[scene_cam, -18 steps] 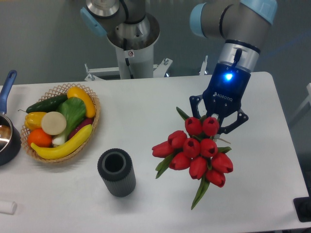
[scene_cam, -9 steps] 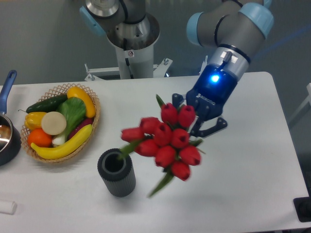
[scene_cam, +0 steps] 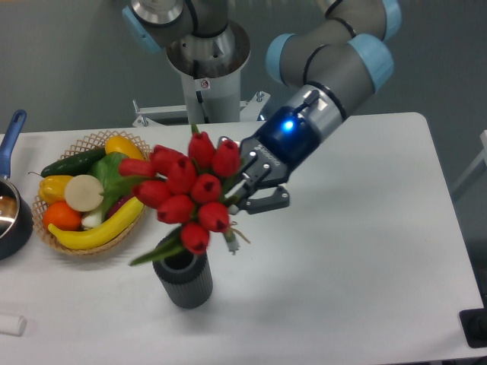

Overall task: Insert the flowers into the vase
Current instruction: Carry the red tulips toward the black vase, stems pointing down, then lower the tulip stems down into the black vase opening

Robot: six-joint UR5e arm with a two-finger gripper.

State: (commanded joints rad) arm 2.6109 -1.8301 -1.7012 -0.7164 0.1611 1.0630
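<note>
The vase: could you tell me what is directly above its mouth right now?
The flowers, held by the gripper, hang over the vase. A green leaf and the lowest bud cover part of its mouth, so whether any stem tip is inside cannot be seen.

No text can be read with any certainty. A small white sticker with a red mark [scene_cam: 203,84] sits on the grey column of the robot base [scene_cam: 205,68] at the far side of the table, but its print is too small to make out. The gripper [scene_cam: 255,182] shows a glowing blue light on its body; any lettering there is blurred and unreadable.
</note>
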